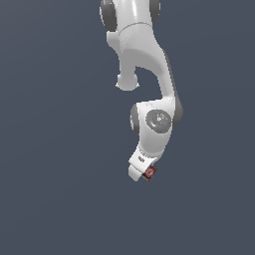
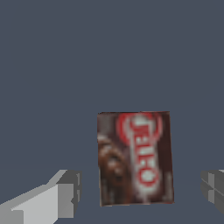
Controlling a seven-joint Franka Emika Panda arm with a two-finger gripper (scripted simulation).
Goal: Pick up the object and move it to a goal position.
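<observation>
Plain slate-grey ground under a white arm and a small box.

From the wrist view, the gripper (image 2: 138, 194) stands spread wide, its fingers (image 2: 65, 194) clear of the object (image 2: 134, 158), a brown box with a red label lying flat between them; farther off, the arm (image 1: 149, 99) reaches down over it.
</observation>
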